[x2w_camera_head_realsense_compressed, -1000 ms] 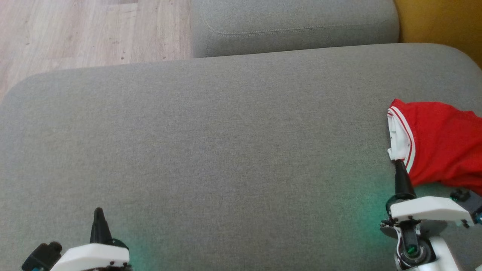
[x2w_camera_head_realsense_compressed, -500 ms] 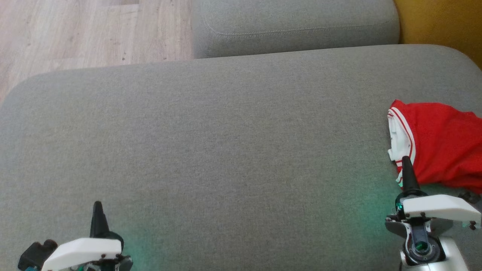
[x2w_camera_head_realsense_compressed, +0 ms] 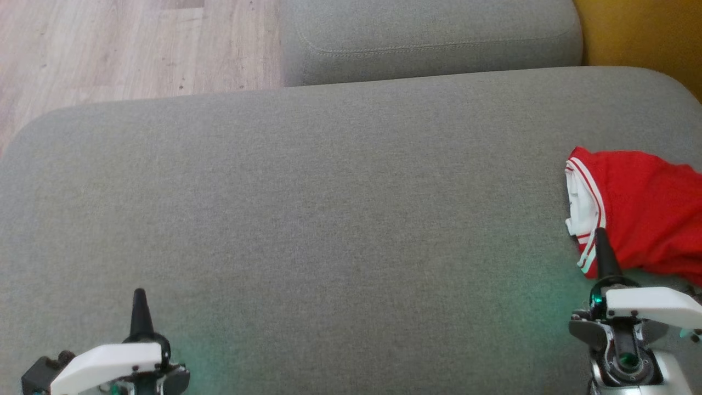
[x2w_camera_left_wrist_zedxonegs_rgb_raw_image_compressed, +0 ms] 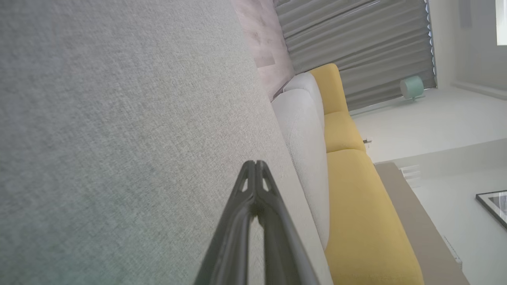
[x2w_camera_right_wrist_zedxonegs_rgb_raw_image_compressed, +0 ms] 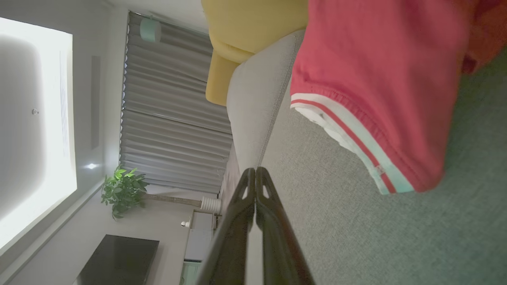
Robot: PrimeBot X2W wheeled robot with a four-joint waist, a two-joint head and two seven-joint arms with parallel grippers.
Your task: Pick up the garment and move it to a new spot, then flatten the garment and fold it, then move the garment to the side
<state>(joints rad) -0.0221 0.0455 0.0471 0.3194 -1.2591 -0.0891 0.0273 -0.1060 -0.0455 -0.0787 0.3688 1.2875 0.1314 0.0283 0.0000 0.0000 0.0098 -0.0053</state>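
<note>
Right gripper [x2w_camera_head_realsense_compressed: 599, 232] closed, empty, beside the garment [x2w_camera_head_realsense_compressed: 647, 208]; left gripper [x2w_camera_head_realsense_compressed: 139, 293] closed.

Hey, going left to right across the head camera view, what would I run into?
left gripper → bare grey sofa cushion → garment, at the right edge. The right gripper overlaps the garment's near corner in this picture, so it has no clear place in the order.
</note>
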